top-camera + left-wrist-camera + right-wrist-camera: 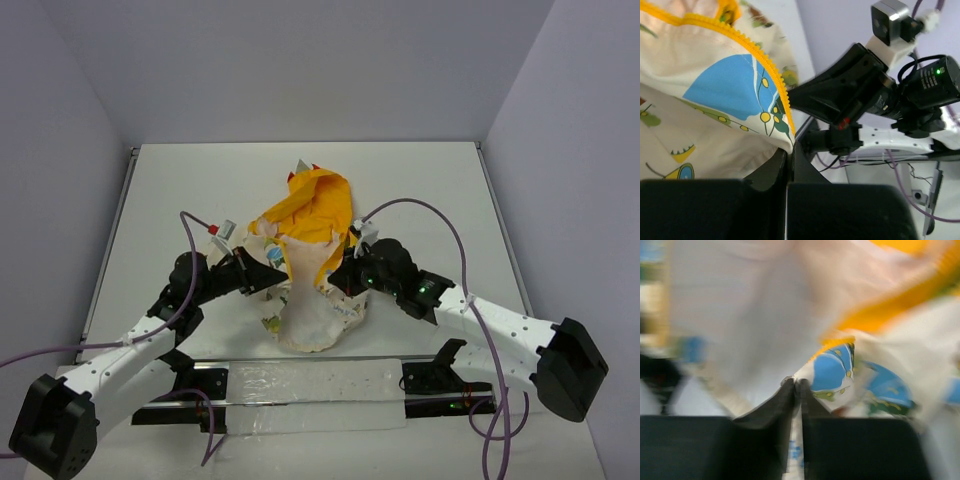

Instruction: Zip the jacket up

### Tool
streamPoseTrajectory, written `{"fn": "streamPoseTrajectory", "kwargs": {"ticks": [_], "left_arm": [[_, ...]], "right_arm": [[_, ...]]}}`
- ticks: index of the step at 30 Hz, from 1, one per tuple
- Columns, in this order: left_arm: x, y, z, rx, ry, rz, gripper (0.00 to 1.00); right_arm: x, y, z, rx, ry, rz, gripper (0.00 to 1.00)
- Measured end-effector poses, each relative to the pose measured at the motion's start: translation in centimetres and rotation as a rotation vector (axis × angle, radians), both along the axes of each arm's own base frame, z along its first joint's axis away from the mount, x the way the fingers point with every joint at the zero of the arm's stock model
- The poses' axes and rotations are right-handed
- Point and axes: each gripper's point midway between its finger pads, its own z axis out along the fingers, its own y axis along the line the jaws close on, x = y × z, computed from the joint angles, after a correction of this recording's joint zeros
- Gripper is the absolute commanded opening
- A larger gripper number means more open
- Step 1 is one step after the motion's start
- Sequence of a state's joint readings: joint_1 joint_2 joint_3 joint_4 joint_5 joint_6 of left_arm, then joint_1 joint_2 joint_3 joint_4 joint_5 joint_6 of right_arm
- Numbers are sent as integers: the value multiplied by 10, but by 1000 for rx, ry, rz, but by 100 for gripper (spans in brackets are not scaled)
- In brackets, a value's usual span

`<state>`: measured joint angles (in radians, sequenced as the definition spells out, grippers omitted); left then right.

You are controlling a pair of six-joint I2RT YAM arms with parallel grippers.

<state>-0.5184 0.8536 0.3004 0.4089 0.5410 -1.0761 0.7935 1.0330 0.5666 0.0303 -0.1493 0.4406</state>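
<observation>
The jacket [312, 250] lies crumpled in the middle of the table, cream with cartoon prints, its yellow-orange lining bunched at the back and its open body lying toward the front. My left gripper [268, 272] is shut on the jacket's left edge. In the left wrist view its jaws [790, 150] pinch the corner of the cream fabric [715, 115] beside the yellow zipper teeth [771, 70]. My right gripper [345, 272] is shut on the jacket's right edge. The blurred right wrist view shows its jaws [796, 385] pinching printed fabric [835, 372].
A clear plastic strip [315, 385] lies along the table's near edge between the arm bases. Purple cables [440, 215] loop over both arms. Grey walls close in the table on three sides. The right arm's wrist [865, 90] fills the right of the left wrist view.
</observation>
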Motion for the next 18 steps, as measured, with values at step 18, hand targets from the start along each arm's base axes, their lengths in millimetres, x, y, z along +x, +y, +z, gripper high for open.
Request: {"fn": "streamPoseTrajectory", "kwargs": {"ticks": [18], "left_arm": [[-15, 18, -32, 102, 69, 46, 0]], "right_arm": [[23, 18, 82, 84, -6, 9, 62]]}}
